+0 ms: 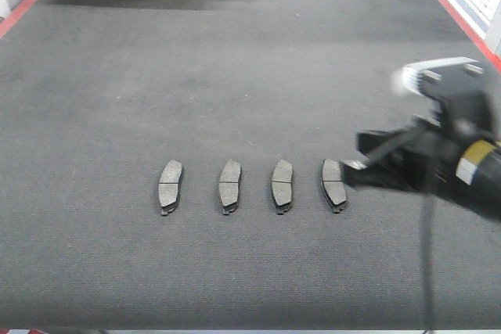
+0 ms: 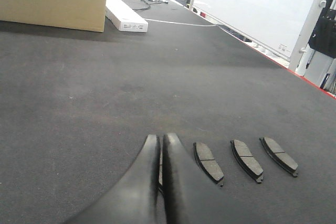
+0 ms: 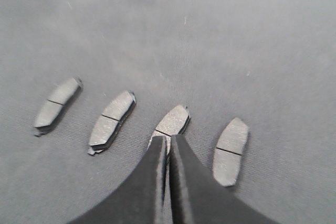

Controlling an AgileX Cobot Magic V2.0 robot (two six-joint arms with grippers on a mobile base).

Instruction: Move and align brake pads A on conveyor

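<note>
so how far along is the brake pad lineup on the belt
Mostly done: four small dark grey curved brake pads lie in an evenly spaced row on the dark charcoal fabric conveyor belt. Nothing is in hand; the right gripper is moving, shut, well above the belt, and the rightmost pad tilts slightly. Possibly a final nudge remains.

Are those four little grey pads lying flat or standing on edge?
Lying flat. All four brake pads rest face up on the conveyor, their middle grooves visible from above.
</note>
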